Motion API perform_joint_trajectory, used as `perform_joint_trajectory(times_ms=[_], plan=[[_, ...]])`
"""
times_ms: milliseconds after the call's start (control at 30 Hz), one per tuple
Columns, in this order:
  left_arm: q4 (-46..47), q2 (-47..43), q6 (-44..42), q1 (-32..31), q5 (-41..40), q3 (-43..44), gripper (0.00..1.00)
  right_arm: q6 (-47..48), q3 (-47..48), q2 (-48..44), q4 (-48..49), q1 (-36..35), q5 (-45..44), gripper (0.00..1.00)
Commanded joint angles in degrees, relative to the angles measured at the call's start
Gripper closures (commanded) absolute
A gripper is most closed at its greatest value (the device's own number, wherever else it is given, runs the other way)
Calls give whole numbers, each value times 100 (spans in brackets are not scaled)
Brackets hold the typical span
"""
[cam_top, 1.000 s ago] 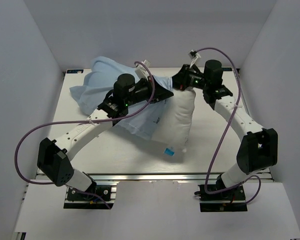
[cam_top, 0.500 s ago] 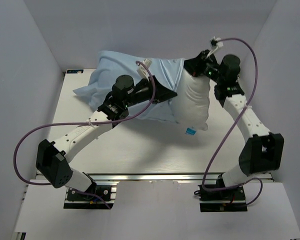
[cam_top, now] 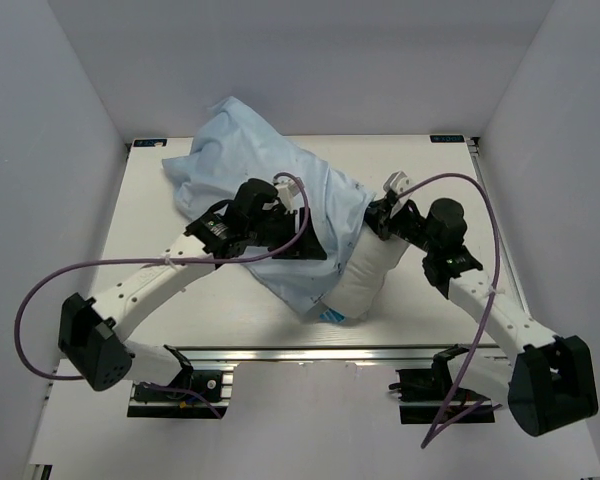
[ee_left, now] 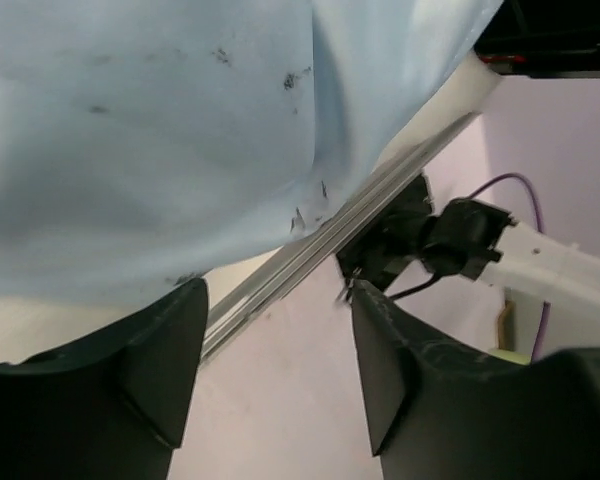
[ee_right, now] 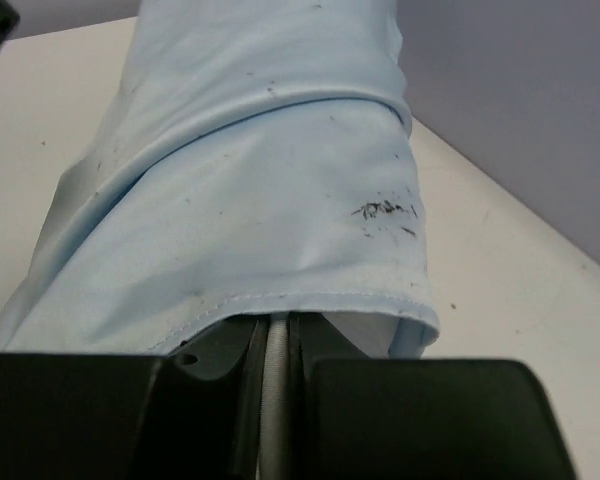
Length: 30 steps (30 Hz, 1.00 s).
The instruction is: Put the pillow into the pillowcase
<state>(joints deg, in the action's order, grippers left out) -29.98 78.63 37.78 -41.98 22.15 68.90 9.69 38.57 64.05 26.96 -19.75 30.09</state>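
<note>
The light-blue pillowcase (cam_top: 270, 160) lies slanted across the table, from the back left down to the front middle. It covers most of the white pillow (cam_top: 365, 282), whose bare end sticks out at its lower right. My left gripper (cam_top: 302, 248) rests over the pillowcase's middle. In the left wrist view this gripper (ee_left: 280, 370) is open and empty, with the pillowcase (ee_left: 160, 140) just above the fingertips. My right gripper (cam_top: 376, 222) is shut on the pillow's white edge (ee_right: 277, 390). The pillowcase hem (ee_right: 280, 300) drapes over its tips.
The white table (cam_top: 150, 300) is boxed in by white walls at the left, back and right. An aluminium rail (cam_top: 310, 353) runs along the near edge, close under the pillow's low end. A small blue label (cam_top: 330, 313) shows there.
My left gripper has opened and let go of the pillowcase. Both arms came down toward the near edge, and the pillow dropped from its raised position. The pillowcase now covers more of it.
</note>
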Motion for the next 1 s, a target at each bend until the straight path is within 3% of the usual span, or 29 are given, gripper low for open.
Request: perform_joint_trajectory(times_ms=[0, 233, 500, 733, 967], plan=[[-982, -664, -464, -4, -622, 726, 30, 542, -244, -323, 46, -257, 156, 100], [-1380, -490, -1078, -4, -1117, 2118, 26, 534, -192, -604, -156, -872, 68, 100], [-799, 187, -1624, -276, -791, 1986, 22, -151, 255, -552, -419, -1215, 15, 100], [-940, 504, -1774, -505, -1397, 2180, 22, -741, 652, -332, -402, -1294, 173, 100], [-791, 443, -1493, -505, -2092, 2356, 21, -267, 512, -428, -577, -1576, 217, 100]])
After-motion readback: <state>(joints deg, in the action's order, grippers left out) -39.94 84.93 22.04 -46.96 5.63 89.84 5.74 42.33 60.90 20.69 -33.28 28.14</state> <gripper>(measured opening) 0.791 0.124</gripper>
